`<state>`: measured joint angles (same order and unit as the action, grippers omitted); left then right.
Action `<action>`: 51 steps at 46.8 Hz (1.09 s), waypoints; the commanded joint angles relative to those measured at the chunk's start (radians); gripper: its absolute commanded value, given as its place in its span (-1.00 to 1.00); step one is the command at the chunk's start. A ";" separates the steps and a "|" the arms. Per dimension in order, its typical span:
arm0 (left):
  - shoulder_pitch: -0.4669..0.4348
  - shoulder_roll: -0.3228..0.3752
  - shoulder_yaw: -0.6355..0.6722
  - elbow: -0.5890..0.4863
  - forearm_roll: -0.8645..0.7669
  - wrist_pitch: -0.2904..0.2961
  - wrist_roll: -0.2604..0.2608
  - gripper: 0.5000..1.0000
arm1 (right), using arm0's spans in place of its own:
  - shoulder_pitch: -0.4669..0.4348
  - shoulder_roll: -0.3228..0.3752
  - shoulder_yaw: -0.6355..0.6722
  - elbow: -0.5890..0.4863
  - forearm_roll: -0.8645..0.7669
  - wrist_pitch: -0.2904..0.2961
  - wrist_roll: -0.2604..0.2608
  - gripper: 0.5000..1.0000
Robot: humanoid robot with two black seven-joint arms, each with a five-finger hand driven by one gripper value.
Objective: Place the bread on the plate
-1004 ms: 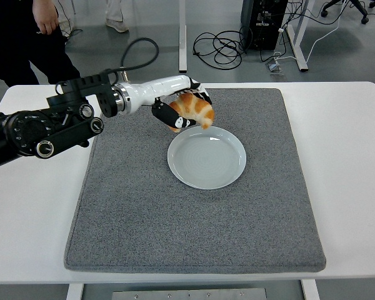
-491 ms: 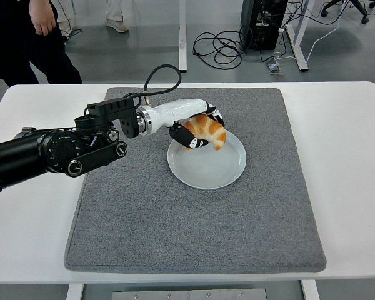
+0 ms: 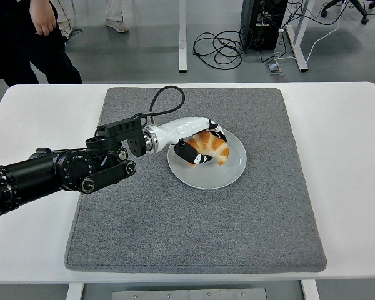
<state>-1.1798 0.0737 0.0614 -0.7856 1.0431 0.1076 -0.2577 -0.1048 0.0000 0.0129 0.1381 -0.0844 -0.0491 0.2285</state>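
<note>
- One golden-brown crescent bread roll (image 3: 209, 147) sits low over the round pale-blue ceramic plate (image 3: 231, 172), on its back half, with our left hand (image 3: 199, 146) curled round it.
- We risk dragging the roll off the plate's left rim if the fingers catch as they let go.
- We cannot tell whether the roll touches the plate; the fingers hide its underside. Our right arm is out of view.

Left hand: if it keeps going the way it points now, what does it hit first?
Likely the plate. The left hand points right and slightly down, shut on the bread, directly over it; depth is hard to judge from this view.
</note>
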 commanded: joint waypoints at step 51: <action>0.032 -0.022 -0.014 0.029 -0.058 0.000 0.002 0.03 | 0.001 0.000 -0.001 0.000 0.000 0.000 0.000 1.00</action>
<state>-1.1488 0.0521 0.0480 -0.7563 0.9892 0.1074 -0.2571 -0.1045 -0.0001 0.0124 0.1381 -0.0844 -0.0491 0.2285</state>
